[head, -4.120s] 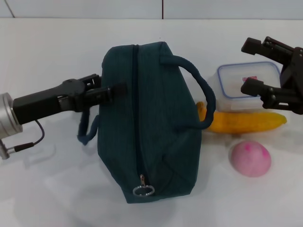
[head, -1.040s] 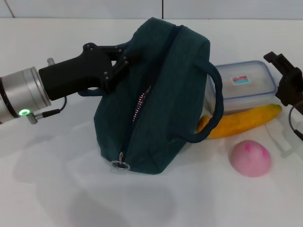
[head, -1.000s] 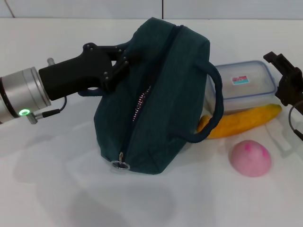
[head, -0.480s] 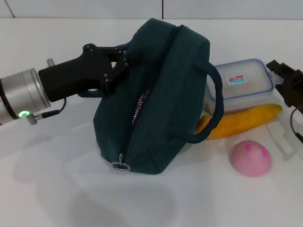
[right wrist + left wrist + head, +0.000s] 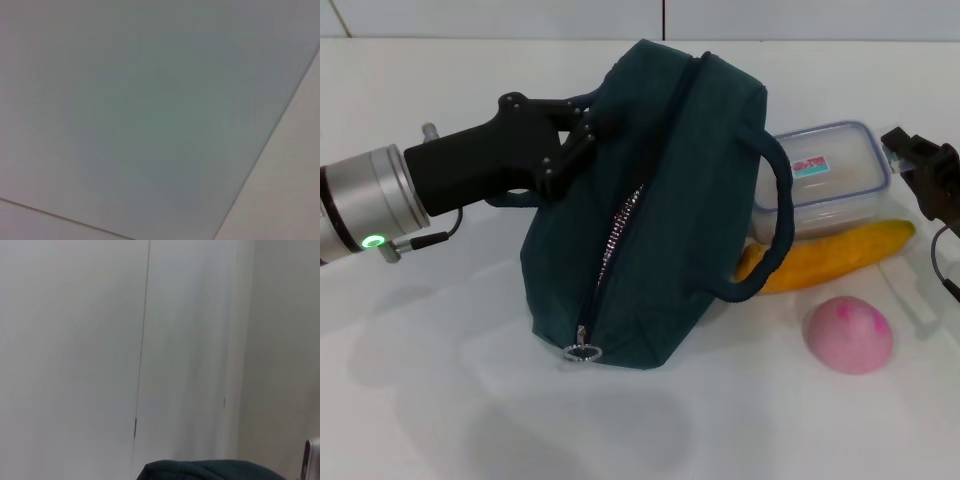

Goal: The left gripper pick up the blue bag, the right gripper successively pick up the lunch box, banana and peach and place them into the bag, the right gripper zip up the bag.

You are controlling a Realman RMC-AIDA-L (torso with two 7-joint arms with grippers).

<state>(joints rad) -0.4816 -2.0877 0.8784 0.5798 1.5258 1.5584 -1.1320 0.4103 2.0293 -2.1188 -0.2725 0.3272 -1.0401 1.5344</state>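
Dark teal fabric, the blue bag (image 5: 660,200) stands tilted at the middle of the white tabletop (image 5: 440,400), its zip partly open with the ring pull (image 5: 584,352) at the near end. The left tool (image 5: 570,140) is clamped on the bag's left side. Toward the right edge lie the lunch box (image 5: 825,190), the banana (image 5: 830,258) just in front, and the peach (image 5: 848,335) nearer. The right tool (image 5: 925,180) hangs beside the lunch box; I cannot tell its opening
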